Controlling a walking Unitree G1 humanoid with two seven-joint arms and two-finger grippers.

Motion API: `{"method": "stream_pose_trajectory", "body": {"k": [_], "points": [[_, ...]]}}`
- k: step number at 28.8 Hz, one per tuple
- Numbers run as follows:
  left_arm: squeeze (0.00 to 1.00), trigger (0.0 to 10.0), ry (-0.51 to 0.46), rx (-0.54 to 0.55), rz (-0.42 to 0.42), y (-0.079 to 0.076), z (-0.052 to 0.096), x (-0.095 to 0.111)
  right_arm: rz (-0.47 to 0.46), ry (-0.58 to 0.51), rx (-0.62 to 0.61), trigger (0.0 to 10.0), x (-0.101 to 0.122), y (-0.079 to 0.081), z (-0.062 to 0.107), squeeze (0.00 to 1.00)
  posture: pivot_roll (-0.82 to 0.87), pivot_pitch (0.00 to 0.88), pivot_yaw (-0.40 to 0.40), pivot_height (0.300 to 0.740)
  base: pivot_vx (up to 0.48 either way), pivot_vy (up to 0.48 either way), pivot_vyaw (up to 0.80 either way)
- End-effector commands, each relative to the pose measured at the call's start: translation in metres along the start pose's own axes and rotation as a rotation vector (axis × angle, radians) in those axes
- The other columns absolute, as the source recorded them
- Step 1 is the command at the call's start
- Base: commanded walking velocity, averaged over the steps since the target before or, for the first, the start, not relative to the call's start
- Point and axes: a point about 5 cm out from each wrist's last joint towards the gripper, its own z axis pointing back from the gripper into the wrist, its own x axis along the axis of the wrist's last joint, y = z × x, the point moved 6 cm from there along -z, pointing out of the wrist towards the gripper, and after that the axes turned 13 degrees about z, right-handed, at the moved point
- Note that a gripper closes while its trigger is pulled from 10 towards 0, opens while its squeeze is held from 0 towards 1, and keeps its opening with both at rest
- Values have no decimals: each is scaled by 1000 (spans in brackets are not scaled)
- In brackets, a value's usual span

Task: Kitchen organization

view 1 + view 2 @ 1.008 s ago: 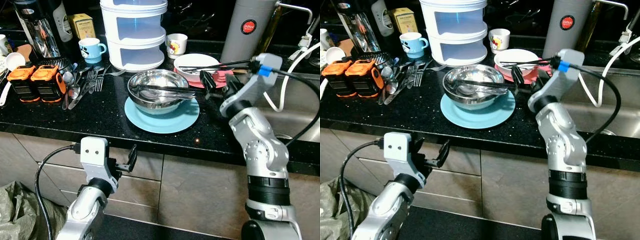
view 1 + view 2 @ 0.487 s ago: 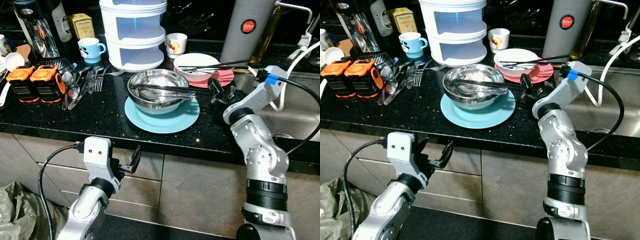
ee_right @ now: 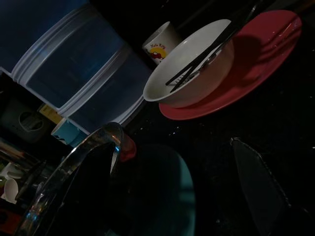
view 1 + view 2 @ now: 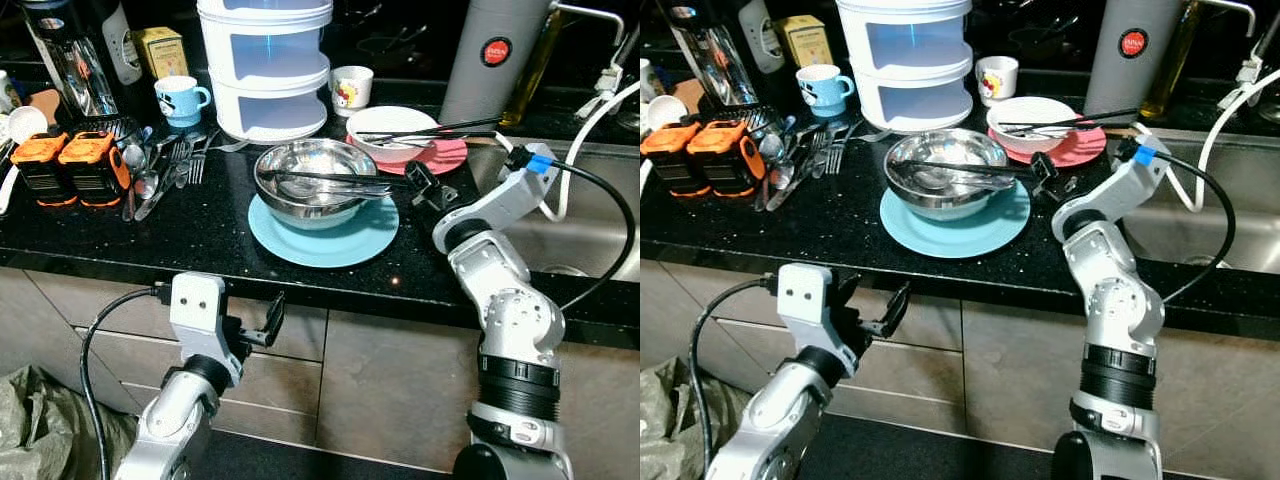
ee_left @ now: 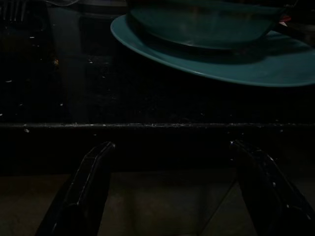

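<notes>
A steel bowl [image 4: 316,178] sits on a light blue plate [image 4: 322,235] at the middle of the black counter, with black chopsticks and metal cutlery [image 4: 335,180] lying across it. Behind it to the right, a white bowl [image 4: 392,125] with dark utensils across it rests on a red plate [image 4: 450,156]. My right gripper [image 4: 428,187] is open, low over the counter just right of the steel bowl. The rim of the steel bowl lies close beside its fingers [image 3: 261,189]. My left gripper [image 4: 265,322] is open below the counter edge, its fingers [image 5: 81,189] facing the counter front.
A white stacked container [image 4: 266,65], a blue mug [image 4: 181,100] and a white mug [image 4: 352,90] stand at the back. A grey cylinder [image 4: 490,60] is back right, beside the sink [image 4: 590,240]. Loose cutlery [image 4: 160,165] and orange-black blocks [image 4: 65,160] lie on the left.
My right wrist has dropped slightly beside the steel bowl, the gripper staying by the chopsticks' end. The left gripper has crept slightly right.
</notes>
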Motion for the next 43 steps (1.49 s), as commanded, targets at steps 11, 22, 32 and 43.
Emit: {"method": "stream_pose_trajectory", "body": {"k": [11, 22, 32, 43], "points": [[0, 10000, 22, 12, 4, 2, 3, -5, -68, 5, 14, 10000, 4, 7, -4, 0, 70, 0, 29, 740, 0, 0, 0], [0, 10000, 26, 18, 24, 2, 4, -8, -78, 38, 46, 10000, -2, 17, -5, 0, 63, 0, 20, 740, 0, 0, 0], [0, 10000, 27, 20, 20, 4, 4, -6, -88, 54, 64, 10000, -4, 27, -3, 0, 67, 0, 23, 740, 0, 0, 0], [0, 10000, 19, 39, 11, 7, 4, -4, -106, 69, 73, 10000, -6, 33, 1, 0, 67, 0, 20, 740, 0, 0, 0]]}}
